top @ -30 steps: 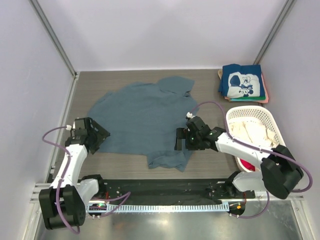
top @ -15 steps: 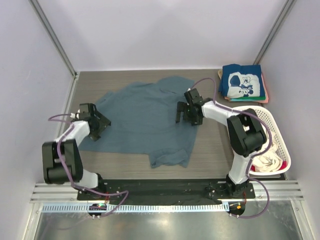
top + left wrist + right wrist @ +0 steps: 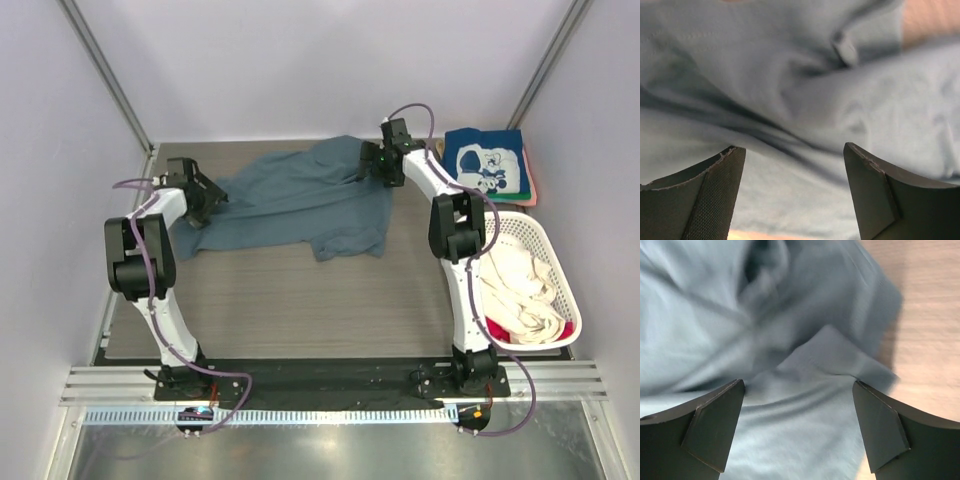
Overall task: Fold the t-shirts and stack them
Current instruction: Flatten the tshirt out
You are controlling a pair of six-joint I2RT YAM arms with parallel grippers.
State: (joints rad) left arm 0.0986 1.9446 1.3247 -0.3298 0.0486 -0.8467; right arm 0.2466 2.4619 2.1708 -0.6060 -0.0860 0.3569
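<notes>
**Well, blue shirt (image 3: pixel 290 195) bunched at the far end of the tabletop (image 3: pixel 300 300)**

From the overhead camera I get the layout that neither wrist camera gives me. The blue shirt lies crumpled in a wide band near the back wall, with one flap hanging toward me right of centre. Both arms are stretched out to it, the left one at its left end and the right one at its far right corner. In the far right corner sits the stack (image 3: pixel 485 165) of folded shirts, a navy one with white print on top and pink and green edges showing under it. It is well apart from the blue shirt. The basket (image 3: pixel 515 220) stands near the right arm's base, with cream cloth (image 3: pixel 520 290) heaped in it and a bit of red beneath.

The wrist cameras tell me what the overhead cannot, which is how the fingers stand. The left tool (image 3: pixel 791 147) is spread wide. Blurred blue folds fill most of the picture beyond the fingers and nothing is pinched between them. I cannot tell whether the tips touch the cloth.

The right tool (image 3: pixel 798 383) is spread just as wide and grips nothing. It hangs over the shirt's edge, with a folded corner between the fingers and bare wood to the right. Contact is unclear here as well.
</notes>
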